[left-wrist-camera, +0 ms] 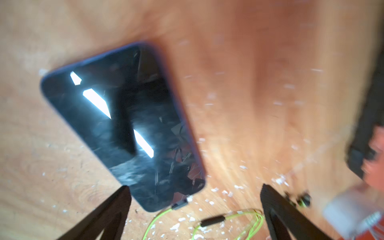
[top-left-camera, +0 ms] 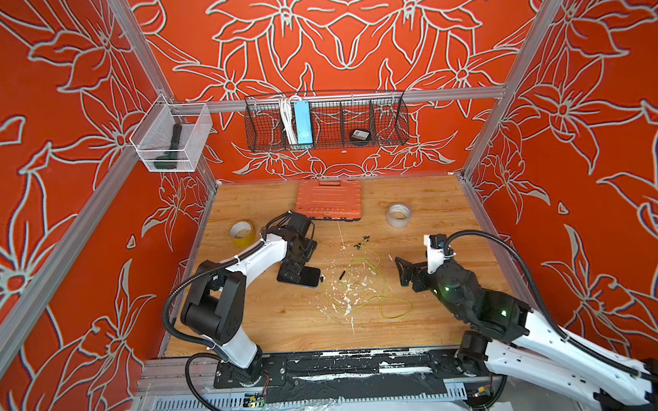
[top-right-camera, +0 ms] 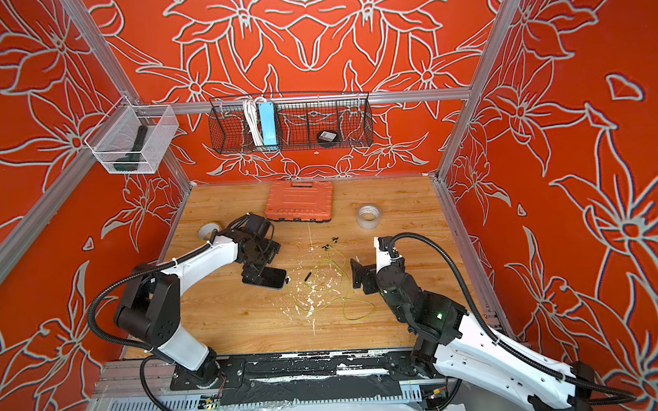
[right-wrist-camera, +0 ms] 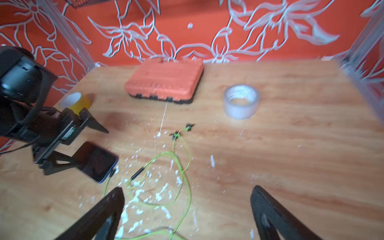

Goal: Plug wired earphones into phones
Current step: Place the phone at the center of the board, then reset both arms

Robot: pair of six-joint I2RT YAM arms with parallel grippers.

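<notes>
Jaws on both arms are being held wide apart, nothing gripped. The plug (left-wrist-camera: 179, 204) of the earphones (right-wrist-camera: 175, 134) is being seen touching the phone (left-wrist-camera: 124, 124) on the worktop (right-wrist-camera: 291, 155)

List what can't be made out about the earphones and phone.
- Plug seating in phone: left wrist view blurred; too small in both top views.
- Phone's far end: behind the left fingers in right wrist and both top views.
- Earbuds: tiny in both top views, blurred in right wrist view.
- Cable: cut off by right wrist view's bottom edge.
</notes>
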